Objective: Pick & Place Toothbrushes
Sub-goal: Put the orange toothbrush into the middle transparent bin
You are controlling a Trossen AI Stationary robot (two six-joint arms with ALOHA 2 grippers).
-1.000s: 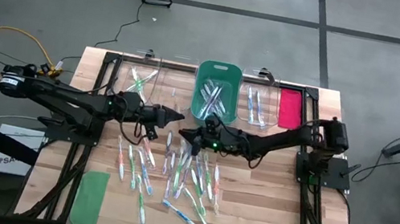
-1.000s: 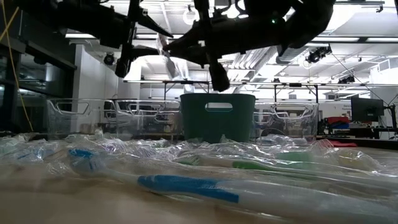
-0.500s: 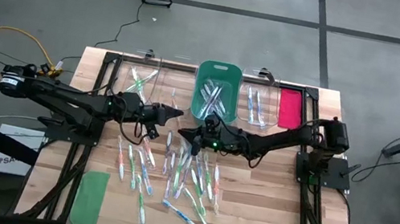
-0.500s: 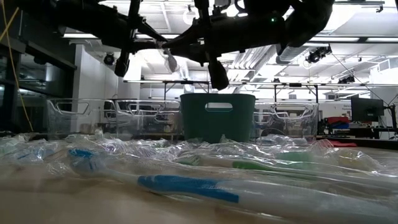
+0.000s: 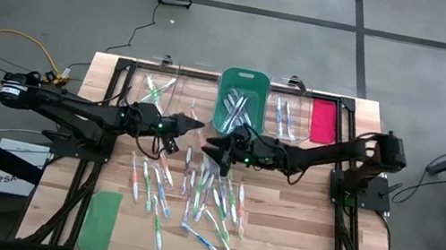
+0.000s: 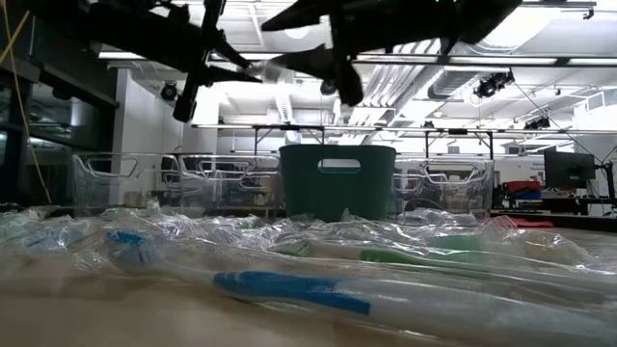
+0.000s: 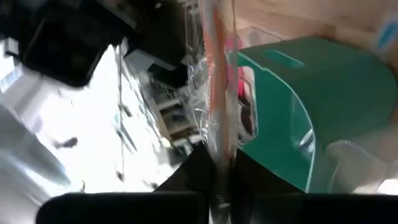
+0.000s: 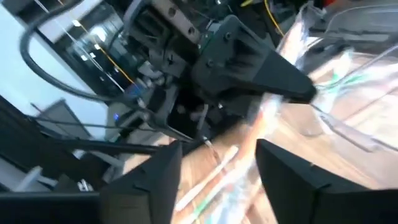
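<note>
Many wrapped toothbrushes [image 5: 193, 193] lie scattered on the wooden table in front of a green bin [image 5: 241, 101]. My left gripper [image 5: 197, 125] hovers above them, shut on one pink-orange wrapped toothbrush [image 7: 217, 93]. My right gripper [image 5: 209, 144] faces it from the right, a little apart, open and holding nothing [image 8: 217, 168]. In the right wrist view my left gripper [image 8: 249, 62] shows ahead with the blurred toothbrush below it. My left gripper pinches the wrapped toothbrush [image 7: 219, 158] partway along, between its two fingers. The fingers come in about level from the table's left. The brush lies across the fingers' line at their tips, lifted clear of the table.
Clear bins stand on either side of the green bin, left [image 5: 157, 87] and right [image 5: 288, 118], each holding a few brushes. A red-pink lid [image 5: 324, 119] lies at the far right, a green lid [image 5: 100, 221] at the near left. The dark frame rails [image 5: 344, 218] border the table.
My left gripper has shut on the toothbrush that my right gripper held and has rolled a little. My right gripper has opened, let go of it, and risen, drawing slightly toward the table's right. The toothbrush stays in the air with my left gripper.
</note>
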